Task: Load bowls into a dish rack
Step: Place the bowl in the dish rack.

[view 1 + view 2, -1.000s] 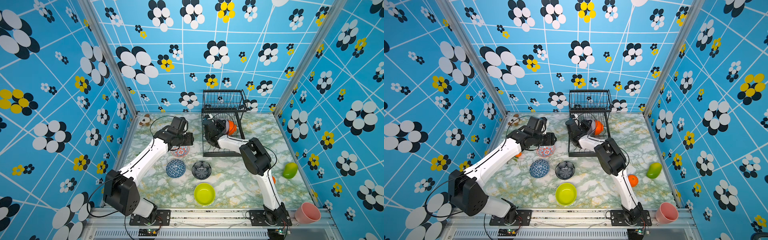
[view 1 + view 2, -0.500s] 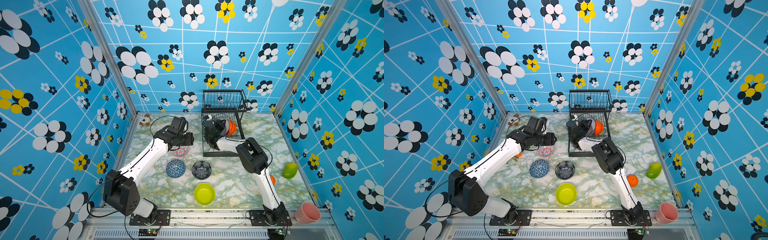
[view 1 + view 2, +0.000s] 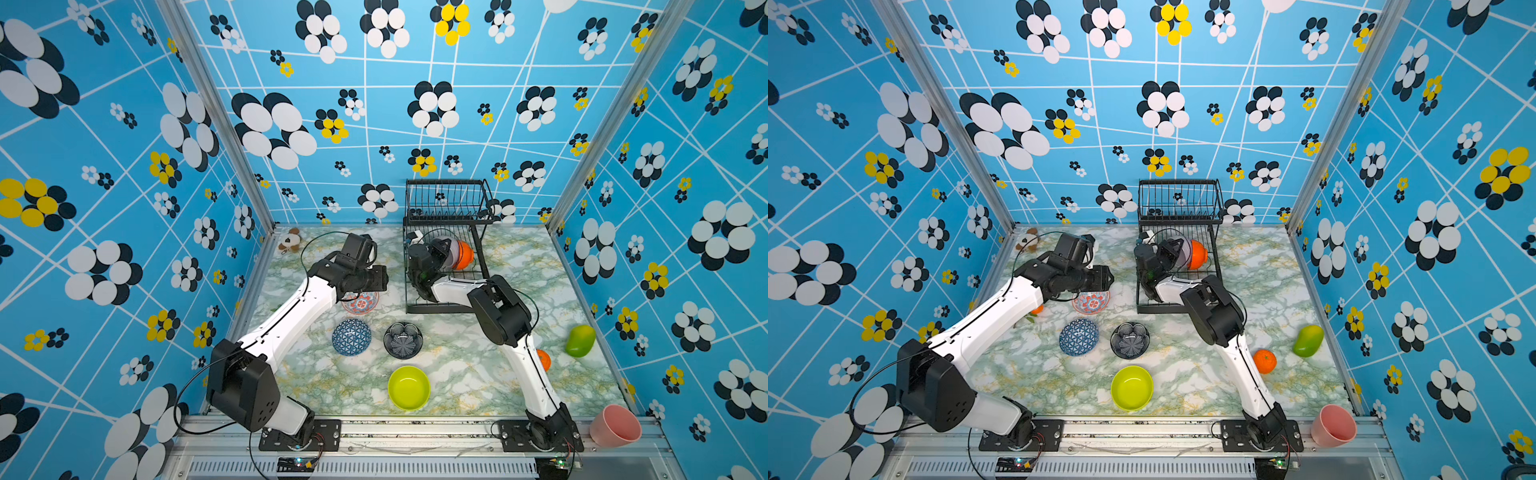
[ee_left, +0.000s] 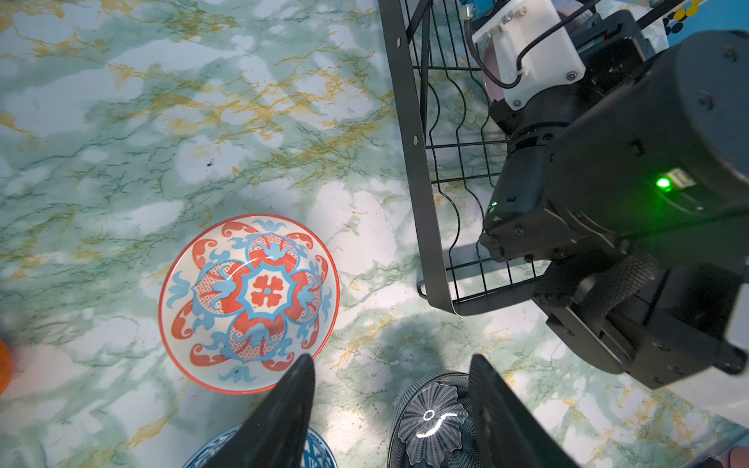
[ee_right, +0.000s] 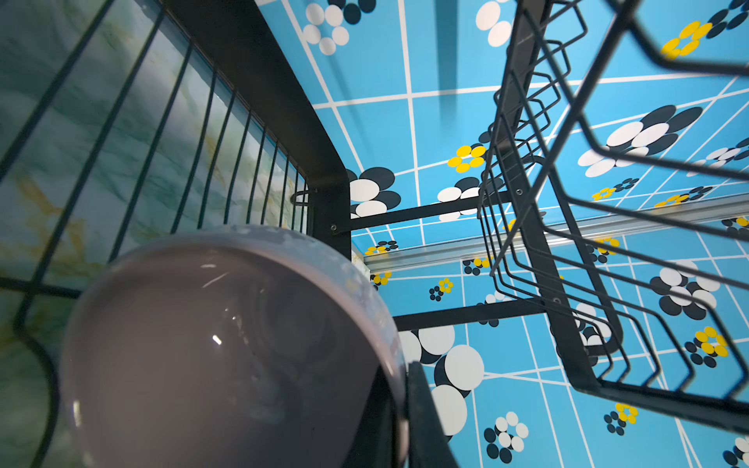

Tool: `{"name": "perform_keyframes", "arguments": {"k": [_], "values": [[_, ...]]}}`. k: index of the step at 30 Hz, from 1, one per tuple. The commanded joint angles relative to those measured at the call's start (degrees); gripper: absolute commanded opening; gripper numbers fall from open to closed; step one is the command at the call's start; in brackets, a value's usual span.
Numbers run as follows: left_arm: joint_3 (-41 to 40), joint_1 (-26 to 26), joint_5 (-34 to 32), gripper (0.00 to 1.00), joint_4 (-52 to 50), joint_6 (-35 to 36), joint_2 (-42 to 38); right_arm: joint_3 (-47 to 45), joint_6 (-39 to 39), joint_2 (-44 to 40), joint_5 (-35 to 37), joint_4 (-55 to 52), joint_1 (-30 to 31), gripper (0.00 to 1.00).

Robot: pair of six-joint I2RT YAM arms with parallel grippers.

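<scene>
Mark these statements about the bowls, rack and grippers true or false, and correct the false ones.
1. The orange bowl sits in the lower tier of the rack. True.
2. The left gripper holds the floral bowl. False: it is open and empty, and that bowl lies on the table.
3. The right gripper is shut on the lilac bowl. True.
4. The lime bowl is in the rack's upper basket. False: it stands on the table, near the front edge.
</scene>
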Motion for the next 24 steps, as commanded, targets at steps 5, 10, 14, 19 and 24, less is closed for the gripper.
{"name": "perform_keyframes", "arguments": {"k": [5, 10, 14, 19, 24], "values": [[-0.8, -0.4, -0.6, 0.63, 0.2, 0.4, 0.4, 1.8, -2.5, 2.9, 1.5, 2.2, 1.4, 0.00], [-0.8, -0.3, -0.7, 0.64, 0.2, 0.4, 0.3, 2.3, -3.4, 3.6, 1.5, 2.2, 2.1, 0.00], [-0.8, -0.5, -0.7, 0.64, 0.1, 0.5, 0.2, 2.4, -3.6, 4.0, 1.4, 2.0, 2.6, 0.00], [-0.7, -0.6, -0.7, 0.64, 0.1, 0.4, 0.1, 2.8, -3.5, 4.4, 1.4, 1.3, 3.0, 0.00], [-0.7, -0.6, -0.7, 0.65, 0.1, 0.4, 0.2, 3.2, -3.5, 4.7, 1.4, 0.7, 3.2, 0.00]]}}
